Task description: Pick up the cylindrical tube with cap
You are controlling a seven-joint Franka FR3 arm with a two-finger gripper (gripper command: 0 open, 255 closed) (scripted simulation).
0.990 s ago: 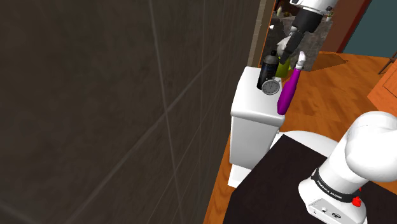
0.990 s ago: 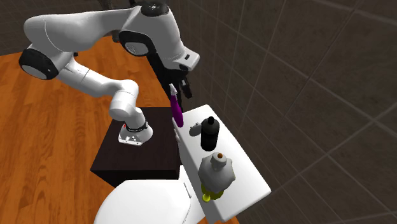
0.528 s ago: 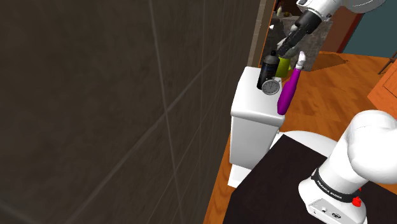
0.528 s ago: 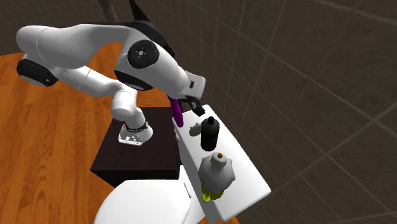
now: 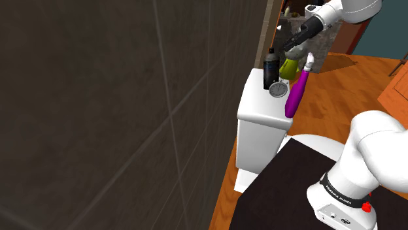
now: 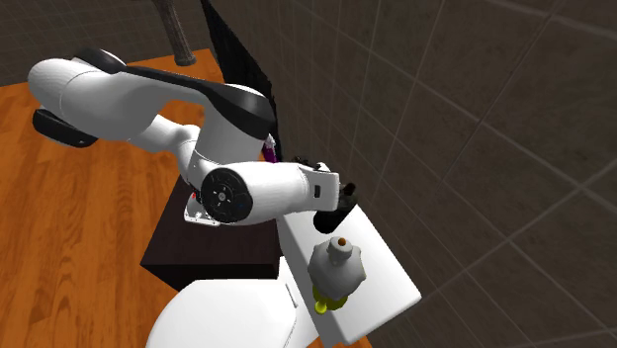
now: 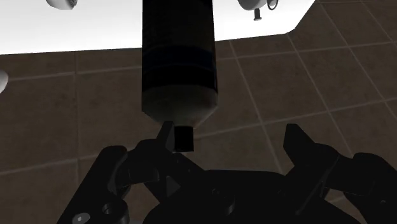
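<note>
Only writing afaict is a strip of tiny white letters on the black band [image 5: 343, 194] round the foot of the arm [image 5: 376, 140], shoulder view. Prob the maker's name, but too small to rly read imo

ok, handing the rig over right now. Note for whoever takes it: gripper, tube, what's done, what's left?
Gripper: open, holding nothing, just above the cap end of the black capped tube. The cap sits close to one finger, not centred between them.
Tube: tipped toward the wall on the white toilet tank lid, beside a stopwatch and a purple bottle.
Done: gripper is at the tube, no grasp yet.
Left: probably centre on the tube, lower, close, lift.
</note>
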